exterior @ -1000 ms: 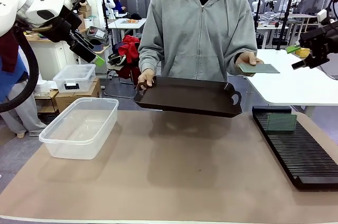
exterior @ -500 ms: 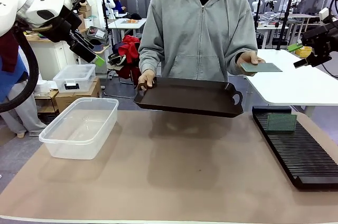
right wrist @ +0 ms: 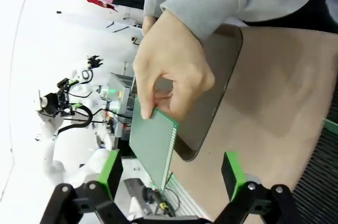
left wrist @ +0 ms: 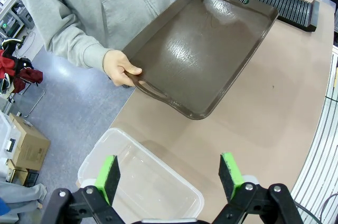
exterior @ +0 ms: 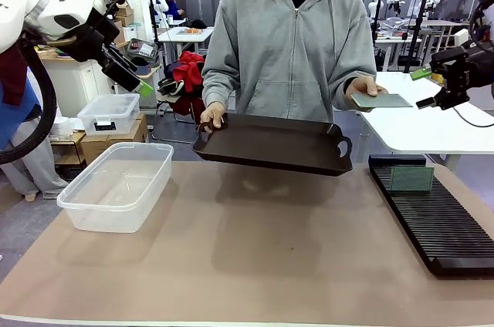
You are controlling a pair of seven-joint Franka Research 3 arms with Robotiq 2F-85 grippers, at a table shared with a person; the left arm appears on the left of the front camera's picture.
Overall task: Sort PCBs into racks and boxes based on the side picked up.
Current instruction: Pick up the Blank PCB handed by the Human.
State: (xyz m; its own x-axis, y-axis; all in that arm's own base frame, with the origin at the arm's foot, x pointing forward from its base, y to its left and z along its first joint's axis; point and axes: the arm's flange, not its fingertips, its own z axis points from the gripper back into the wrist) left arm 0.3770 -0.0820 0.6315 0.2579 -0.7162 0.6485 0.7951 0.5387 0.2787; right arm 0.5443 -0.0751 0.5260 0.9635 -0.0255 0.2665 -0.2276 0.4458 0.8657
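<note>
Standing wide open with nothing between its green pads, right gripper hangs raised at the far right, beyond the table's edge; the right wrist view confirms the spread jaws. Just in front of it: one PCB, green, thin, held out flat toward the gripper, near the fingertips but apart from them. In the right wrist view the same board sits between the two pads' lines of sight, pinched at one edge by the person's hand, thumb on top. Holder: person in a grey hooded top at the far side of the table; hand with the board is raised at waist height. Other hand grips one handle of a dark brown tray, carried tilted above the table's far edge. Second PCB: upright in a slot near the far end of the long black rack, which lies along the table's right side. Clear tub: on the table's left side, well apart from the rack. Left gripper: raised high at the left, jaws spread, holding nothing, above the tub. Smaller lidded container: off the table, behind the tub.
</note>
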